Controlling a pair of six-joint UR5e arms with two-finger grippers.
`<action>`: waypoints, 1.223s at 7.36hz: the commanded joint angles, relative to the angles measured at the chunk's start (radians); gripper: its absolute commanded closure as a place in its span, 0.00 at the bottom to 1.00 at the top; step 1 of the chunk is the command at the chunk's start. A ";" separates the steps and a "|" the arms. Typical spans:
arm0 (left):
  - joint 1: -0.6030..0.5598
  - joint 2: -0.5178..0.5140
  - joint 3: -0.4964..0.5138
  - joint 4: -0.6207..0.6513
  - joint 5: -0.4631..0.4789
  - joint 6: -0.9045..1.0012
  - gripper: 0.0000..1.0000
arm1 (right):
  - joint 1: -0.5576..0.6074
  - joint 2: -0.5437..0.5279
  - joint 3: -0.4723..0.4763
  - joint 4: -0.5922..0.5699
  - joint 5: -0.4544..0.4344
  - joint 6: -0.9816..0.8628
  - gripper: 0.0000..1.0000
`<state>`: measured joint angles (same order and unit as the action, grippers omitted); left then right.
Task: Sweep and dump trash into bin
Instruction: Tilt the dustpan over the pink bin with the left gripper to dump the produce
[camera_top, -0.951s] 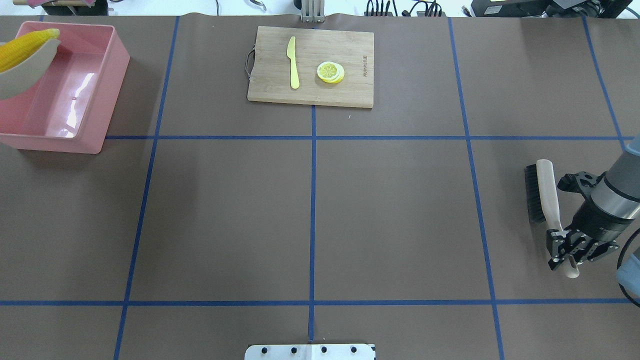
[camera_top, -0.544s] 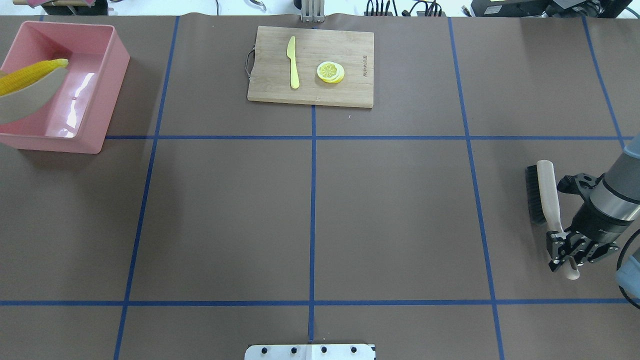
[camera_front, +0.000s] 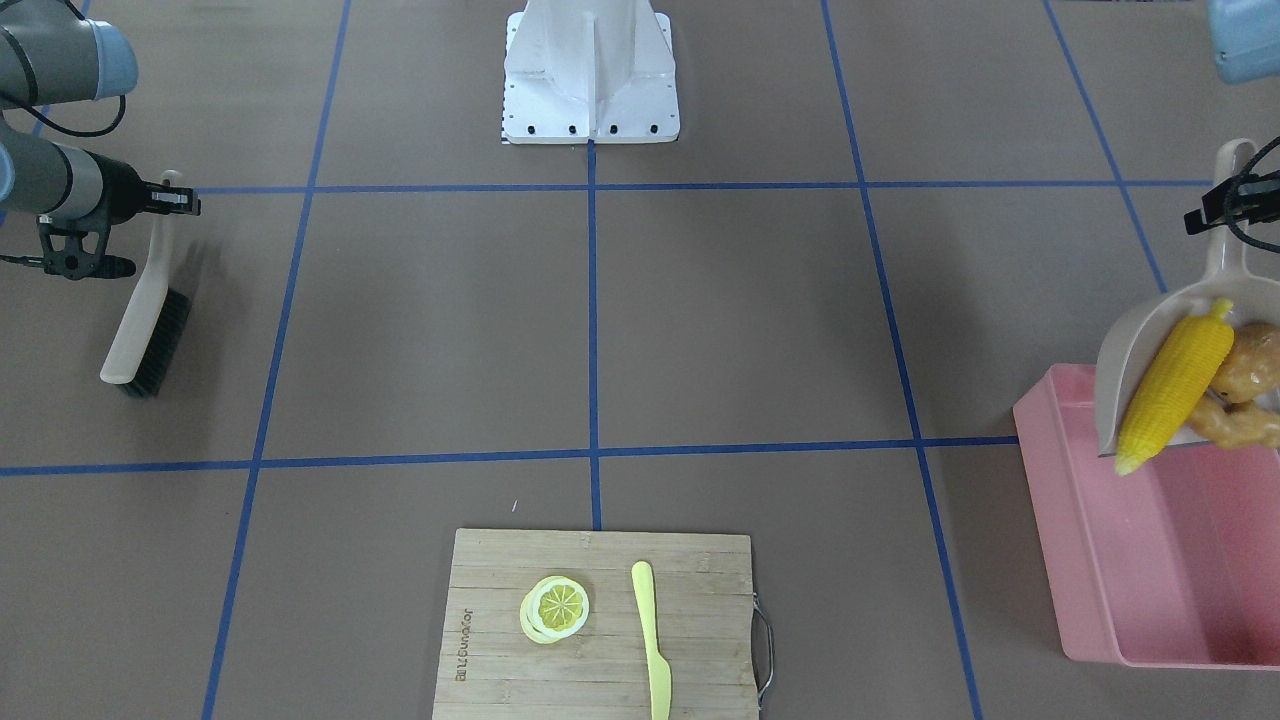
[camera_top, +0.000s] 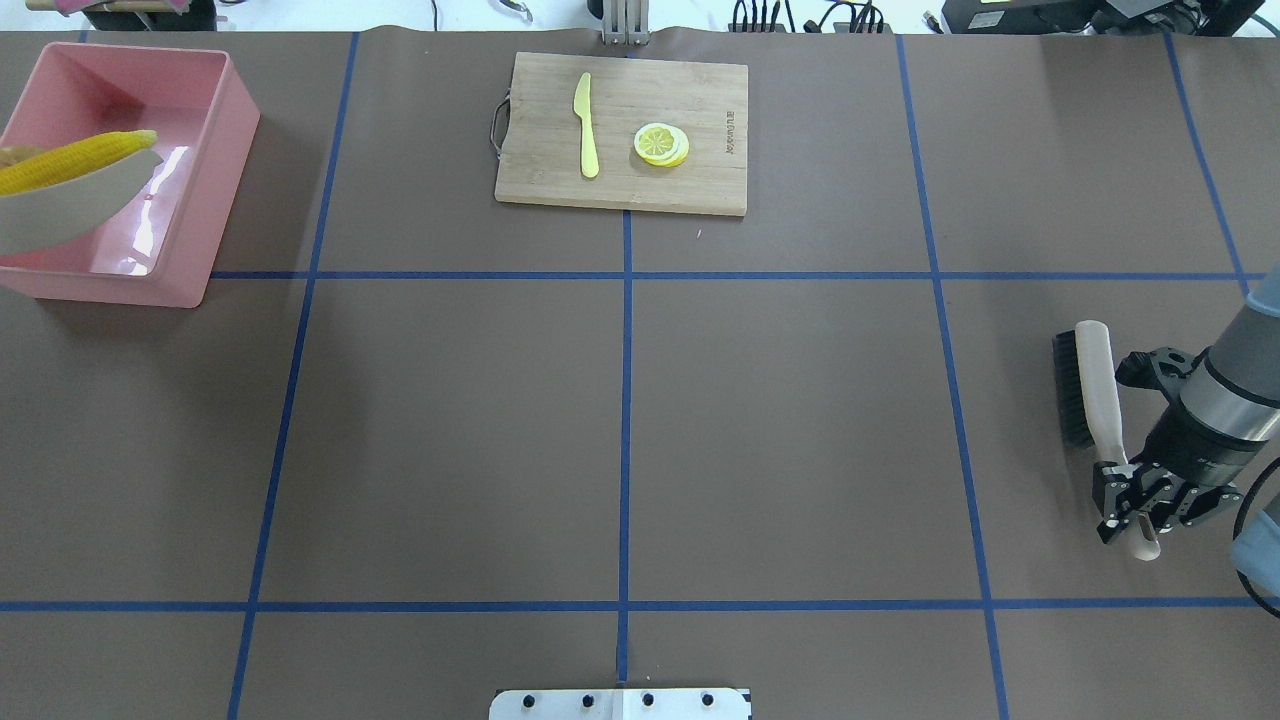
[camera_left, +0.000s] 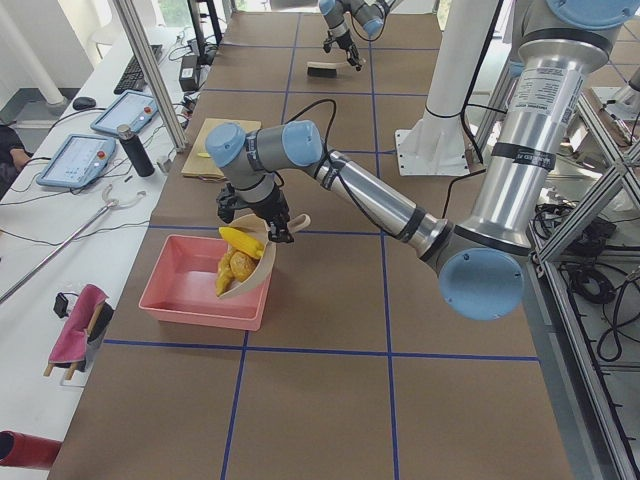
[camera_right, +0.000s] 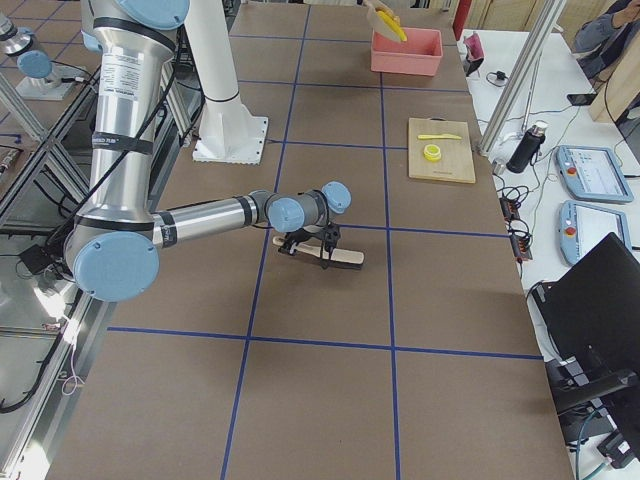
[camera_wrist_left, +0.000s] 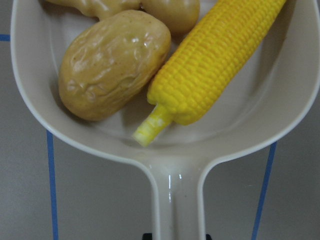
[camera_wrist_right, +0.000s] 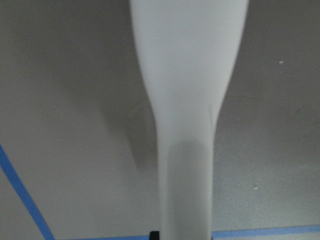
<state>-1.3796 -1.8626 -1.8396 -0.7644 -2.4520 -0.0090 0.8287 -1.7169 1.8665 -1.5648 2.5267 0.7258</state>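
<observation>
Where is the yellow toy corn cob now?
In the front-facing view, the yellow toy corn cob lies at far right in the tilted beige plastic dustpan, beside the brown toy potato, above the pink rectangular plastic tub.

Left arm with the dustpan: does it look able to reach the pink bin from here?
Probably yes. The left gripper holds the dustpan tilted above the open pink bin, the corn cob overhangs the pan's lip, and nothing shows between them.
</observation>
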 joint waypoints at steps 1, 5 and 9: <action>-0.007 -0.065 0.106 0.123 -0.001 0.166 1.00 | 0.001 0.000 0.002 -0.001 -0.005 -0.008 0.15; -0.026 -0.237 0.313 0.343 0.016 0.402 1.00 | 0.010 0.000 0.002 -0.001 -0.005 -0.017 0.00; -0.056 -0.260 0.362 0.350 0.059 0.425 1.00 | 0.107 0.003 0.013 -0.004 -0.005 -0.055 0.00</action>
<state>-1.4180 -2.1186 -1.4933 -0.4056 -2.4030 0.4127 0.8883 -1.7151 1.8709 -1.5675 2.5208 0.6828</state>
